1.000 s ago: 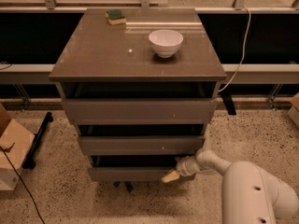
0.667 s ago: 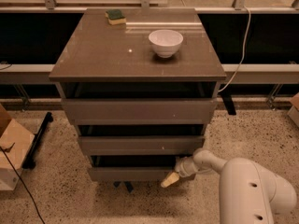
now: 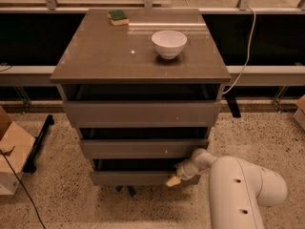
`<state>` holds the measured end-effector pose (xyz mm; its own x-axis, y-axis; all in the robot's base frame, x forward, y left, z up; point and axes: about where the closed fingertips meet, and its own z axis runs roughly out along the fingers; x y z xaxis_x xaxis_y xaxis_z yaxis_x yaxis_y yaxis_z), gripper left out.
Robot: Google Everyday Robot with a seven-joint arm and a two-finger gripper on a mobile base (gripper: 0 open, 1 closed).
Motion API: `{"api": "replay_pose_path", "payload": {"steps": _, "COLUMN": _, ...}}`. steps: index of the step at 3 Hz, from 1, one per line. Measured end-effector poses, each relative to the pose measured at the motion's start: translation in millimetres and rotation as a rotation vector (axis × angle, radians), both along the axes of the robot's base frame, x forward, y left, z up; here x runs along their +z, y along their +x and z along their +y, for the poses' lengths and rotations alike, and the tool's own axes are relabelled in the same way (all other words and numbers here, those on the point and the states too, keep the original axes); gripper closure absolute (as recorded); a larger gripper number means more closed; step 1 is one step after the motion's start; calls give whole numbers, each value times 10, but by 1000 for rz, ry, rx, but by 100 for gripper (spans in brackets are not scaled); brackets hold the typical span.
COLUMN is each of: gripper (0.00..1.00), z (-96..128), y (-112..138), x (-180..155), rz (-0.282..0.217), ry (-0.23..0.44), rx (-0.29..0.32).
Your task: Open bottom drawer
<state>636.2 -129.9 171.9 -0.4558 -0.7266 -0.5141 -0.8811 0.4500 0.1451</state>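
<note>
The bottom drawer (image 3: 133,177) is the lowest of three grey-brown drawers in the cabinet, with a flat front and no handle. A dark gap shows above its front panel, so it stands slightly out. My gripper (image 3: 174,180) is at the right end of that front panel, its pale tip in front of the panel's lower part. My white arm (image 3: 238,185) reaches in from the lower right.
A white bowl (image 3: 169,43) and a green-yellow sponge (image 3: 117,16) sit on the cabinet top (image 3: 105,56). A cardboard box (image 3: 12,151) and black bar lie on the floor at left. A white cable (image 3: 245,46) hangs at right. Speckled floor surrounds the cabinet.
The gripper has shifted slightly left along the bottom drawer's right end. The drawer front looks about the same.
</note>
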Motion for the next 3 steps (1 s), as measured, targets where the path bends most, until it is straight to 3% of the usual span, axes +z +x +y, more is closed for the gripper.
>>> {"api": "replay_pose_path", "payload": {"steps": 2, "gripper": 89, "z": 0, "y": 0, "x": 26, "rz": 0, "ry": 0, "rx": 0}}
{"api": "replay_pose_path", "payload": {"steps": 3, "gripper": 77, "z": 0, "y": 0, "x": 26, "rz": 0, "ry": 0, "rx": 0}}
